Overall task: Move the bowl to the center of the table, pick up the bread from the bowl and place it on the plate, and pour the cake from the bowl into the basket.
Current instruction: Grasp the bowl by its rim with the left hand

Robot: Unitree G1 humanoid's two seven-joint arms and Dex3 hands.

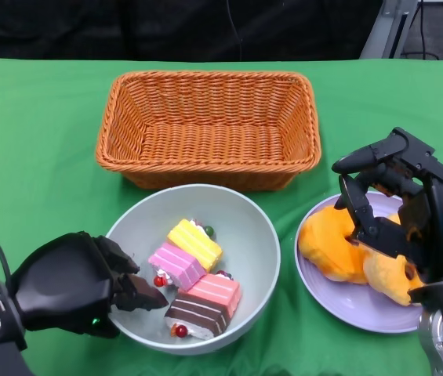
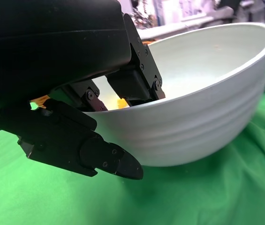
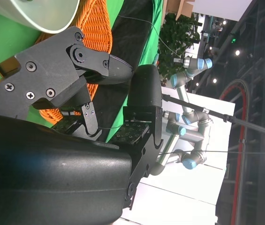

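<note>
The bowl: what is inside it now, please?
Inside the bowl lie four cake pieces: yellow, pink, salmon-pink and brown, with small red berries. The left hand is open around the rim, its fingers covering part of the inside there.

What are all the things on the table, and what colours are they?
Basket: one, orange wicker, empty, at the back middle.
Bowl: one, pale grey-green, in front of the basket.
Cake pieces: four, yellow, pink, coral and brown striped, in the bowl.
Plate: one, lilac, right of the bowl.
Bread: orange-yellow pieces, on the plate.
Tablecloth: green, covering the table.
Left robot hand: black, open around the bowl's near rim.
Right robot hand: black, fingers apart over the bread.
</note>
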